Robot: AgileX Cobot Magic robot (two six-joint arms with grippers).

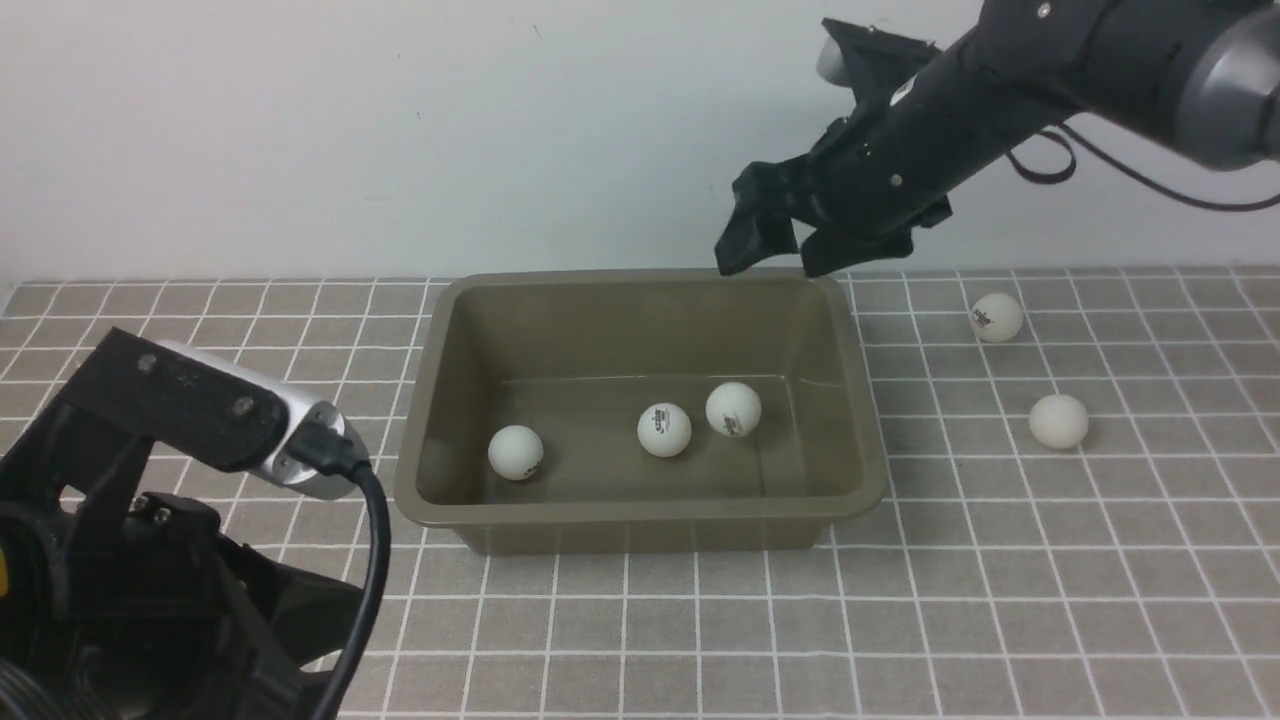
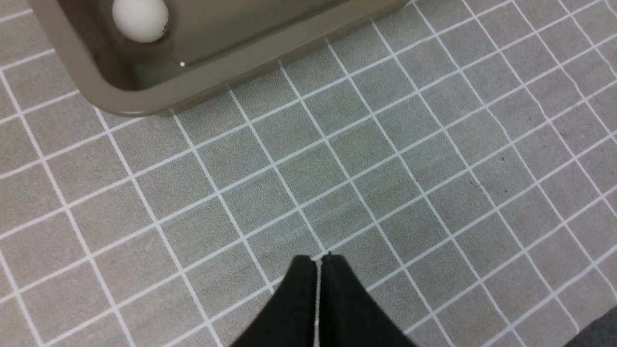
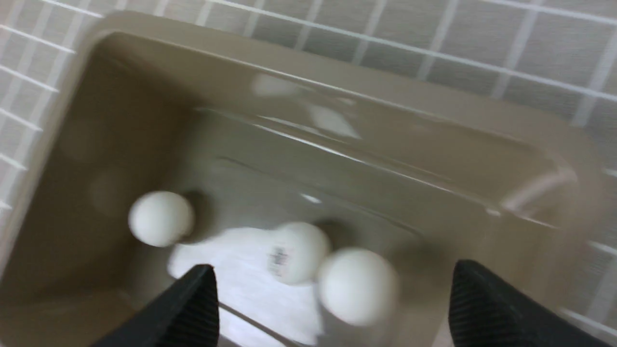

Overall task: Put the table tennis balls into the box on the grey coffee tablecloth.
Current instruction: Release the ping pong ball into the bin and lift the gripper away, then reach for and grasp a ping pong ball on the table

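Note:
The olive-brown box (image 1: 860,400) stands mid-table on the grey checked tablecloth (image 1: 700,640). Three white balls lie in it: one on the left (image 1: 516,452), one in the middle (image 1: 664,430), one to its right (image 1: 733,410). Two more balls lie on the cloth to the right of the box, one farther back (image 1: 997,317) and one nearer (image 1: 1058,421). My right gripper (image 1: 775,250) hangs open and empty above the box's far right corner; its wrist view shows the three balls below the open fingers (image 3: 193,308). My left gripper (image 2: 318,260) is shut and empty over bare cloth near the box's front left corner (image 2: 120,96).
A plain white wall closes the back of the table. The left arm's body and cable (image 1: 370,540) fill the near left corner. Checked cloth stretches in front of the box and to its right.

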